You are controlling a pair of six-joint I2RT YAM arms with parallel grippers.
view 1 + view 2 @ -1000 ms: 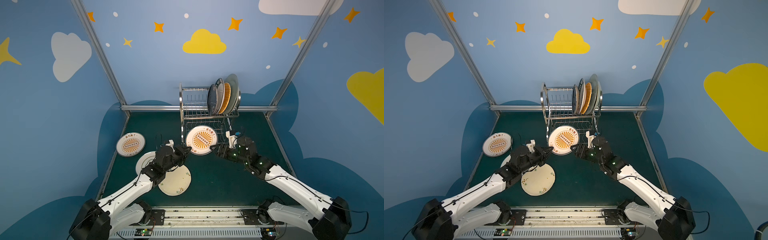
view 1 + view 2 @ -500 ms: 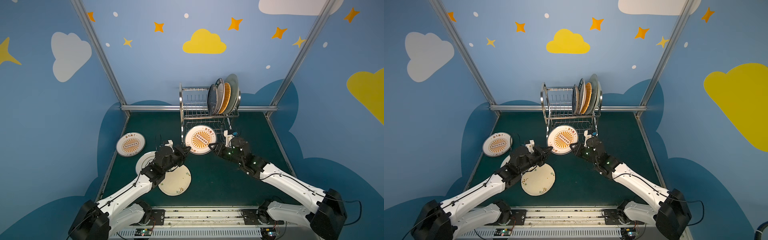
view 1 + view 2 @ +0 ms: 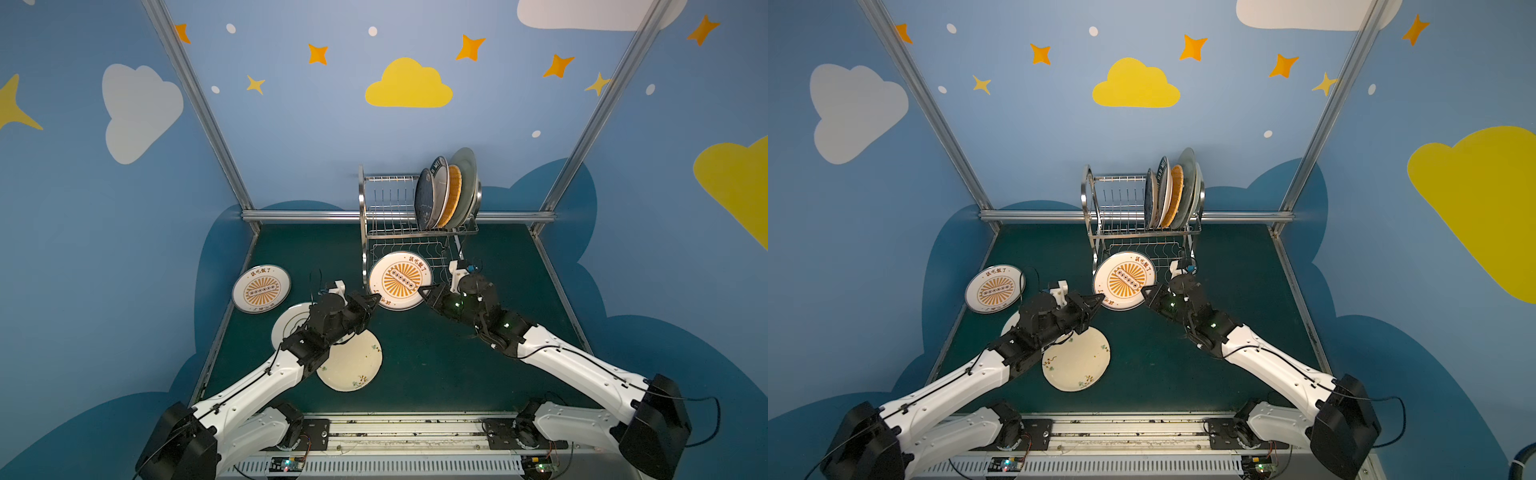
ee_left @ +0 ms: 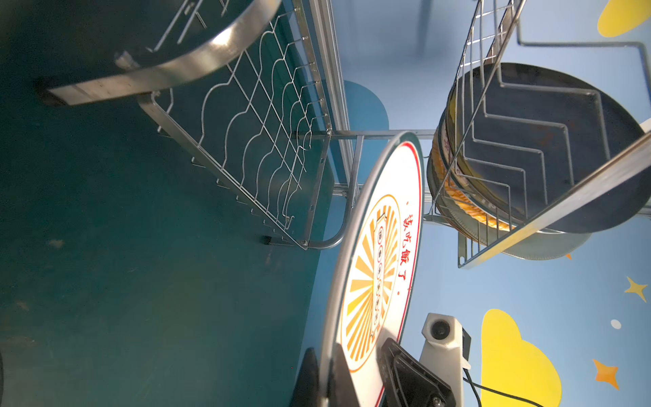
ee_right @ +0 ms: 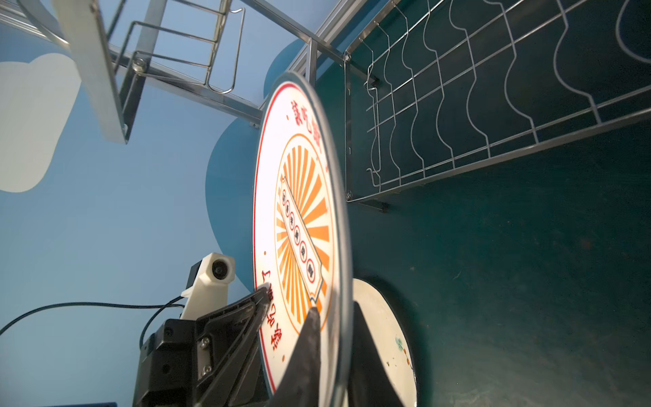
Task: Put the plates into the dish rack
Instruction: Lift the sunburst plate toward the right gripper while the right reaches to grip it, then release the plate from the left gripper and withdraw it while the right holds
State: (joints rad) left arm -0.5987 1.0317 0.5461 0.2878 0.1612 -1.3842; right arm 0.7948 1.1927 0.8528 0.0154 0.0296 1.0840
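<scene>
An orange-sunburst white plate (image 3: 401, 281) (image 3: 1125, 280) hangs tilted in front of the dish rack (image 3: 388, 216) (image 3: 1117, 208). My left gripper (image 3: 376, 298) (image 4: 326, 352) is shut on its lower left rim. My right gripper (image 3: 422, 289) (image 5: 334, 317) pinches the opposite rim, one finger on each face. Several plates, among them a black one (image 3: 424, 199), stand in the right end of the rack's upper tier. On the table lie a second sunburst plate (image 3: 261, 289), a white plate (image 3: 286, 324) partly under the left arm, and a cream floral plate (image 3: 353, 365).
The rack's wavy lower shelf (image 4: 253, 134) sits just behind the held plate. Empty slots (image 3: 386, 195) fill the left of the upper tier. Blue walls with metal posts (image 3: 208, 124) close in the green table (image 3: 457, 365) on three sides.
My right gripper has moved left up to the held plate's right rim and closed on it. The left gripper and the plate have stayed in place.
</scene>
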